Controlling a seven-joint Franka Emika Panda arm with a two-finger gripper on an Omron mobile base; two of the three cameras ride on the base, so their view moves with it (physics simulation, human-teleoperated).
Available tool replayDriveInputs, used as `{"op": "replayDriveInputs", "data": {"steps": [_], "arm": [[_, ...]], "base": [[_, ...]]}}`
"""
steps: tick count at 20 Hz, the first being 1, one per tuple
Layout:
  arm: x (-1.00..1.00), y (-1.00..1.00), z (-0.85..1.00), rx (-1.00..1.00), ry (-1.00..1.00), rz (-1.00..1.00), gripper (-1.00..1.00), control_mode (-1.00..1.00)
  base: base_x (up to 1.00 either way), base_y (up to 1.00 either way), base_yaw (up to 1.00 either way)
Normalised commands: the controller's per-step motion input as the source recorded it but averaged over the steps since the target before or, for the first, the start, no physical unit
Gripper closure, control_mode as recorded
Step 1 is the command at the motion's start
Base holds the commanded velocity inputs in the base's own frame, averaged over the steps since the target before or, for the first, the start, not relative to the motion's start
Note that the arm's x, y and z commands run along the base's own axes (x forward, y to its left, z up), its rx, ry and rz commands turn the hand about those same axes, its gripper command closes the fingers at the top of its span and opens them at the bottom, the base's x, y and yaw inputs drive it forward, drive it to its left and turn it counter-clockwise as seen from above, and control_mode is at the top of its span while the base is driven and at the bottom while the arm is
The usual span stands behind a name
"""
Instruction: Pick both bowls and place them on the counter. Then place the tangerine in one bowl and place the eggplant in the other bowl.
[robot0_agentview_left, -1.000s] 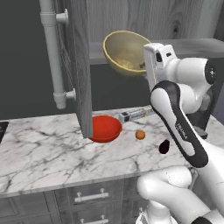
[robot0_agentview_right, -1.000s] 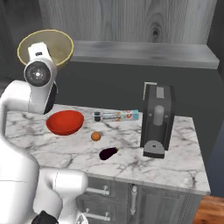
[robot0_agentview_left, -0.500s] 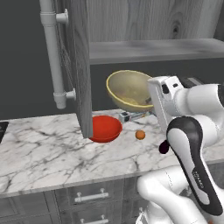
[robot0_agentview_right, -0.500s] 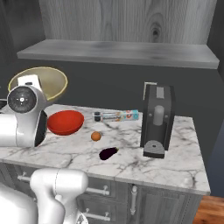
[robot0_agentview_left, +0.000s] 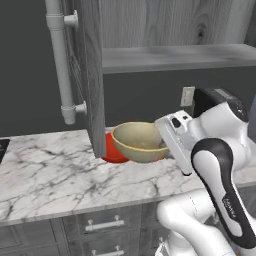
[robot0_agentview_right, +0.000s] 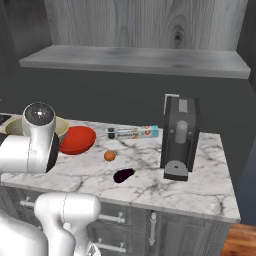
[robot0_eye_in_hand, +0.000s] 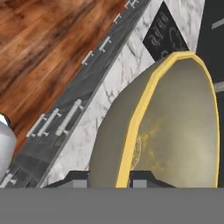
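The tan bowl (robot0_agentview_left: 139, 142) is gripped by its yellowish rim, the hand (robot0_eye_in_hand: 123, 177) pinched shut across the wall, one fingertip inside and one outside. It is held low over the marble tabletop (robot0_agentview_left: 45, 172), just in front of the red bowl (robot0_agentview_right: 77, 139), which is already set down. The tangerine (robot0_agentview_right: 109, 156) and the eggplant (robot0_agentview_right: 124, 175) are seen lying loose on the tabletop, near each other, between the red bowl and the coffee machine (robot0_agentview_right: 179, 137).

Trouble can be expected from that thin rim pinch: the bowl could swing or slip out if tilted. It could also be knocked against the red bowl or the open cabinet door (robot0_agentview_left: 90, 75) close beside it.

Whether the base is touching the marble cannot be judged; its underside is probably just clear. Much of the red bowl is hidden behind the tan one, and the fingertips are cut off at the frame edge.
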Motion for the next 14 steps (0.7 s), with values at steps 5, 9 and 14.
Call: {"op": "replayDriveInputs", "data": {"steps": [5,9,14], "arm": [[0.11,0.26,-0.60,0.00,0.10,0.26,1.00,-1.00],[0.25,0.14,-0.61,0.00,0.02,0.28,1.00,-1.00],[0.28,0.01,-0.63,-0.04,-0.02,0.17,1.00,-1.00]], "base": [[0.00,0.00,0.00],[0.00,0.00,0.00],[0.00,0.00,0.00]]}}
